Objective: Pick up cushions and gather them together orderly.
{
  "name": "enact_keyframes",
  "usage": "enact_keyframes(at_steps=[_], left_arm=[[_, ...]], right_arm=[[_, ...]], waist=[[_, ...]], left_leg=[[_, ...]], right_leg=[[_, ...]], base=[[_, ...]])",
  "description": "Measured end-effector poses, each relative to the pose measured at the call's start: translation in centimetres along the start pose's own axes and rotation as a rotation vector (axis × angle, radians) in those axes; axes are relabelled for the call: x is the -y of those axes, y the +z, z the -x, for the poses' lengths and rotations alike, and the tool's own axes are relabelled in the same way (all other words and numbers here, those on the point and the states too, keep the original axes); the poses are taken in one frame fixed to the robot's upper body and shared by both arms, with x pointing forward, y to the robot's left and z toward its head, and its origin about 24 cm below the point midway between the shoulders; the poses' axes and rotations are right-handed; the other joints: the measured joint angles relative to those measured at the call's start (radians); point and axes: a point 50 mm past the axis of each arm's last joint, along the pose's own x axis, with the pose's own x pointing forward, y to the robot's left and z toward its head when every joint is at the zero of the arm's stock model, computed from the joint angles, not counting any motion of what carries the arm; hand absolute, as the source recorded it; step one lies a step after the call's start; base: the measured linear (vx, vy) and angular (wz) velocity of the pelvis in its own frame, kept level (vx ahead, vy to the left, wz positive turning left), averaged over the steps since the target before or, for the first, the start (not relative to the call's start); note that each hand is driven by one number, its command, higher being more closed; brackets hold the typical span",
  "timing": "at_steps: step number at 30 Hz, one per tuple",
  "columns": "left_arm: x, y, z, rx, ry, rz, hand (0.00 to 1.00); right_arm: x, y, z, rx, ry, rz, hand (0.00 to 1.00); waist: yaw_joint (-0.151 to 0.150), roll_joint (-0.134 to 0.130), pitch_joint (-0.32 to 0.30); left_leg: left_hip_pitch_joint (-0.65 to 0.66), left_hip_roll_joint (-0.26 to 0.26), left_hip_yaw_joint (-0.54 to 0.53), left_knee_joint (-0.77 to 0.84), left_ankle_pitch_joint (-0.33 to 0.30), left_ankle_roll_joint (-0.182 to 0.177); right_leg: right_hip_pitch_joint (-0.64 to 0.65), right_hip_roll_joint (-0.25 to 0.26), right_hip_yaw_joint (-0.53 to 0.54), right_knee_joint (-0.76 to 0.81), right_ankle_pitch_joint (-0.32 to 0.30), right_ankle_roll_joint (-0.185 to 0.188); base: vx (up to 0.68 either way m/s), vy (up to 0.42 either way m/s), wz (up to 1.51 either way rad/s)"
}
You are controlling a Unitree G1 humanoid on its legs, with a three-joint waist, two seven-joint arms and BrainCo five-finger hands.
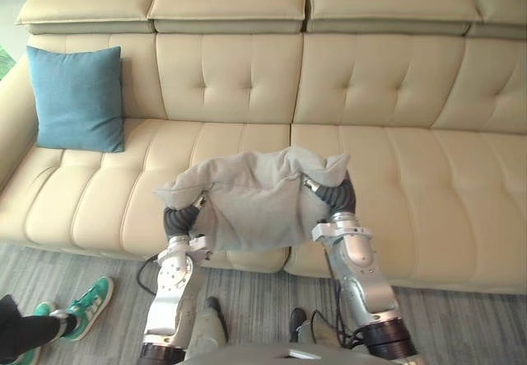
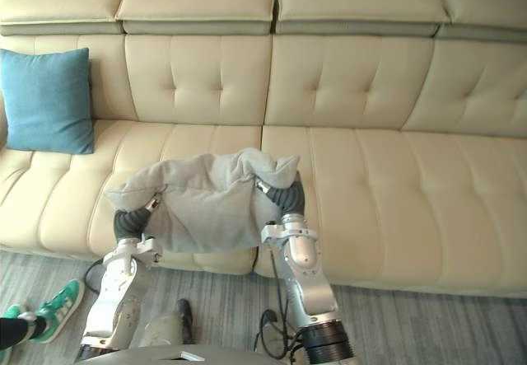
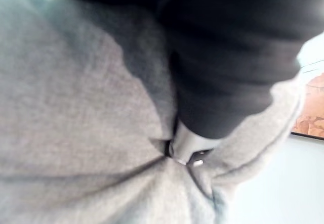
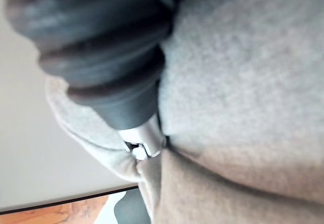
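- While the grey cushion hung between the two hands over the near edge of the sofa seat, the step in hand looked to be carrying it left. The goal would be the blue cushion, which stood upright against the backrest at the far left end.
- To do that well, both arms would need to travel together at one height, so the soft cover neither stretched nor sagged out of the hold. It should be lifted clear of the seat before going sideways, then set upright just beside the blue one, edges lined up.
- The left hand was buried in the cushion's bunched left corner and the right hand in its right corner. Both were clamped on it.
- The grey cushion sat well apart from the blue one, with bare seat between them.
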Motion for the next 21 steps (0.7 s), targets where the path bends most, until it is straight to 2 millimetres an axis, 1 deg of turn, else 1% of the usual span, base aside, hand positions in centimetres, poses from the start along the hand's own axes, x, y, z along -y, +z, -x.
enact_keyframes(at_steps=[2,5,6,9,10,11,13,15,17,18,19,20,21], left_arm=[[-0.4,0.0,0.0,0.001,0.000,-0.019,1.00],[-0.9,0.0,0.0,0.003,0.006,-0.038,1.00],[-1.0,0.0,0.0,0.002,0.007,-0.042,1.00],[-1.2,-0.3,0.3,-0.011,0.010,-0.045,1.00],[-1.1,-0.3,0.3,-0.014,0.008,-0.046,1.00],[-1.1,-0.4,0.4,-0.015,0.006,-0.046,1.00],[-1.1,-0.3,0.3,-0.014,0.005,-0.046,1.00],[-1.0,-0.2,0.2,-0.009,0.002,-0.047,1.00],[-0.7,0.1,-0.1,0.010,-0.005,-0.060,1.00],[-0.5,0.5,-0.6,0.028,-0.013,-0.067,1.00],[-0.4,1.1,-1.5,0.056,-0.023,-0.094,1.00],[-0.3,1.5,-2.1,0.071,-0.028,-0.110,1.00],[-0.2,2.3,-3.1,0.106,-0.028,-0.141,1.00]], right_arm=[[-0.2,-0.7,0.2,-0.028,-0.011,-0.020,1.00],[-0.4,-1.6,0.2,-0.064,-0.014,-0.027,1.00],[-0.4,-1.8,0.3,-0.073,-0.014,-0.025,1.00],[-0.4,-2.0,0.3,-0.084,-0.015,-0.022,1.00],[-0.4,-2.0,0.2,-0.083,-0.014,-0.021,1.00],[-0.4,-1.9,0.1,-0.079,-0.012,-0.021,1.00],[-0.5,-1.7,-0.1,-0.069,-0.007,-0.020,1.00],[-0.8,-1.1,-0.8,-0.040,0.007,-0.017,1.00],[-1.1,-0.6,-1.5,-0.019,0.019,-0.011,1.00],[-1.3,-0.2,-2.1,-0.001,0.029,-0.007,1.00],[-1.8,0.3,-3.0,0.018,0.044,-0.005,1.00],[-2.0,0.6,-3.5,0.030,0.050,-0.004,1.00],[-2.6,1.3,-4.3,0.056,0.066,-0.004,1.00]], waist=[[-0.001,-0.011,-0.003],[0.005,-0.019,-0.003],[0.006,-0.024,-0.001],[-0.006,-0.038,0.000],[-0.014,-0.045,0.002],[-0.021,-0.057,0.000],[-0.027,-0.064,0.000],[-0.032,-0.066,0.000],[-0.029,-0.066,0.000],[-0.029,-0.066,0.000],[-0.029,-0.066,0.001],[-0.029,-0.066,0.001],[-0.026,-0.066,0.001]], left_leg=[[0.006,-0.025,0.008,-0.008,0.001,0.010],[0.015,-0.041,0.029,-0.035,0.007,0.024],[0.014,-0.041,0.048,-0.038,0.008,0.024],[0.014,-0.032,0.079,-0.038,0.007,0.024],[0.013,-0.028,0.087,-0.036,0.006,0.025],[0.013,-0.020,0.102,-0.033,0.004,0.025],[0.013,-0.015,0.111,-0.031,0.002,0.025],[0.010,-0.013,0.123,-0.026,0.001,0.026],[0.008,-0.010,0.133,-0.025,0.001,0.026],[0.006,-0.010,0.136,-0.027,0.001,0.026],[0.003,-0.008,0.139,-0.029,0.003,0.026],[-0.003,-0.006,0.141,-0.029,0.005,0.026],[-0.016,-0.003,0.147,-0.031,0.009,0.024]], right_leg=[[-0.002,-0.019,0.028,-0.007,0.002,0.000],[-0.002,-0.024,0.073,-0.050,0.019,-0.005],[-0.009,-0.023,0.094,-0.068,0.032,0.005],[-0.029,-0.016,0.125,-0.086,0.044,0.003],[-0.032,-0.010,0.141,-0.095,0.054,0.004],[-0.032,-0.004,0.152,-0.114,0.070,0.003],[-0.029,0.001,0.169,-0.129,0.092,0.007],[-0.031,0.003,0.185,-0.143,0.113,0.018],[-0.034,0.005,0.201,-0.153,0.122,0.016],[-0.035,0.006,0.206,-0.165,0.129,0.013],[-0.037,0.009,0.213,-0.177,0.141,0.010],[-0.042,0.010,0.217,-0.181,0.145,0.007],[-0.059,0.014,0.228,-0.186,0.152,0.002]], base=[[0.00,0.164,0.07],[-0.07,0.119,-0.24],[-0.08,0.039,-0.39],[-0.09,0.007,-0.40],[-0.05,-0.005,-0.40],[-0.03,-0.002,-0.36],[-0.02,0.002,-0.28],[-0.02,0.008,-0.22],[-0.03,0.008,-0.16],[-0.06,0.005,-0.17],[-0.07,0.001,-0.15],[-0.09,-0.007,-0.19],[-0.07,-0.015,-0.17]])
